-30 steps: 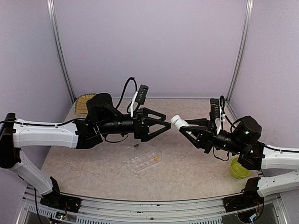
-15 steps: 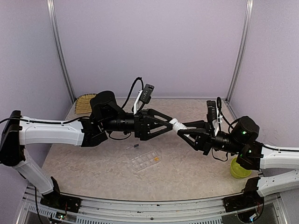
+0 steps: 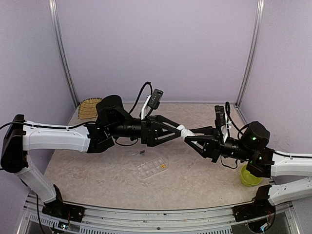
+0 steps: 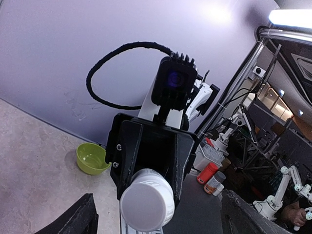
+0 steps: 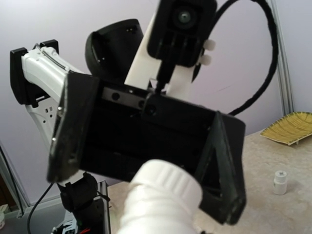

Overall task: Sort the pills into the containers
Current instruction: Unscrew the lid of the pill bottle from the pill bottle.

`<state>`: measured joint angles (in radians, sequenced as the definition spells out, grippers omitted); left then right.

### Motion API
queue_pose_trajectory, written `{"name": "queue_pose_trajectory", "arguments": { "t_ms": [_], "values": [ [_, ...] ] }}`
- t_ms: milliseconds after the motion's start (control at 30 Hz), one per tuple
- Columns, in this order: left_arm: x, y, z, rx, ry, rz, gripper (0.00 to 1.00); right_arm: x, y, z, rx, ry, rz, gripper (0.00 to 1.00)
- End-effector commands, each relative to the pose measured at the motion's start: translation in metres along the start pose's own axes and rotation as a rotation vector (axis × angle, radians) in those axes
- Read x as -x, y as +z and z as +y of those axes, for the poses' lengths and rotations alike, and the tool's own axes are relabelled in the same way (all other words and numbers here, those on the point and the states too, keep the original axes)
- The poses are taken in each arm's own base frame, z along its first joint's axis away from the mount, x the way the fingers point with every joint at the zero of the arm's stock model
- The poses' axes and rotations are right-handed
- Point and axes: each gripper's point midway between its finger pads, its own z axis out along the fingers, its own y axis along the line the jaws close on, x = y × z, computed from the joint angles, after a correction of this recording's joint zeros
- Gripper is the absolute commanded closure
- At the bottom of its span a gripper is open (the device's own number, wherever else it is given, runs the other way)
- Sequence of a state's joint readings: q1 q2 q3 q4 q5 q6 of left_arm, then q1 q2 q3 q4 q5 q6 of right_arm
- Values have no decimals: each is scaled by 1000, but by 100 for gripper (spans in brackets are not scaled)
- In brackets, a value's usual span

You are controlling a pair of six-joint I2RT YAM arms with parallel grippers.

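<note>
1. Pills (image 3: 163, 166): a few orange ones sit in one end cell of the organizer box (image 3: 150, 170), low on the tabletop (image 3: 97, 170). The other cells are too small to read. A dark speck (image 3: 141, 152) lies just behind the box, maybe a stray pill.
2. White bottle (image 3: 184, 132) is in the air above and behind the box. The right gripper (image 3: 190, 136) is clamped on its body.
3. The left gripper (image 3: 174, 130) straddles the cap (image 4: 147, 199), jaws spread with gaps on both sides. It is not gripping.
4. My read: early stage. The cap is on and most of the sorting is left.
5. A second small white bottle (image 5: 280, 182) stands far behind-left of the box, by a woven yellow dish (image 3: 89, 106). A green bowl (image 3: 249, 178) sits to the box's right.
6. The surface is mottled beige. The room has lilac walls (image 3: 156, 48) and metal corner posts (image 3: 61, 53).
</note>
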<state>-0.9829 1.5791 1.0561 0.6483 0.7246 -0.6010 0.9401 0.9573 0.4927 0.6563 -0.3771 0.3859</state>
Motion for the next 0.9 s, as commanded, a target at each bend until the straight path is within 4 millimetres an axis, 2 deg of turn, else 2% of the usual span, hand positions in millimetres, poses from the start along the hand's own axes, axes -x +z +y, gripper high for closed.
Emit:
{"name": "queue_pose_trajectory", "arguments": {
  "t_ms": [0, 467, 700, 867],
  "values": [
    [15, 3, -9, -41, 30, -26, 17, 16, 2, 5, 22, -23, -39, 92],
    [18, 4, -10, -67, 20, -31, 37, 16, 2, 6, 24, -27, -33, 92],
    [15, 5, -8, -70, 11, -22, 40, 18, 1, 6, 22, -31, -38, 92],
    [15, 4, -9, -71, 14, -25, 47, 17, 2, 5, 20, -30, -36, 92]
  ]
}}
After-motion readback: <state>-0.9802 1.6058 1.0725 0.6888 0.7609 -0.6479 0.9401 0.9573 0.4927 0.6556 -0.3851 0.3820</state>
